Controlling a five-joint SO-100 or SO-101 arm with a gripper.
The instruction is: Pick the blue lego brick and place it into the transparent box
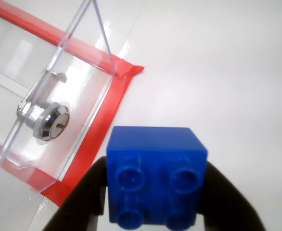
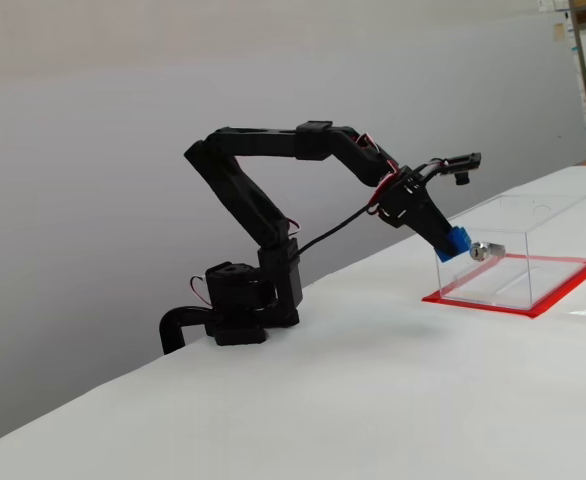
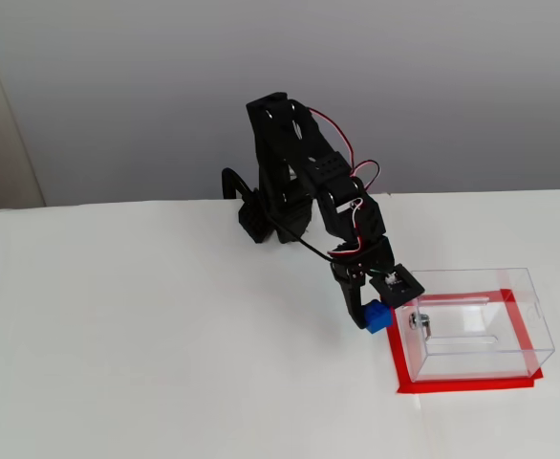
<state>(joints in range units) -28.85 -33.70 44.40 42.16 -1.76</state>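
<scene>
Bright blue lego brick, 4 studs showing, clamped in gripper.

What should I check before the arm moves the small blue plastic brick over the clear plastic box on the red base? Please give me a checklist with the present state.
1. Black two-finger gripper shut on the small blue studded plastic brick: ok.
2. Brick lifted off the white table: ok.
3. Brick already inside the clear rectangular plastic box: not ok, it is outside, beside the wall.
4. Brick higher than the box's top rim: cannot tell.
5. Silver metal cylinder on the box wall is apart from the brick: ok.
</scene>
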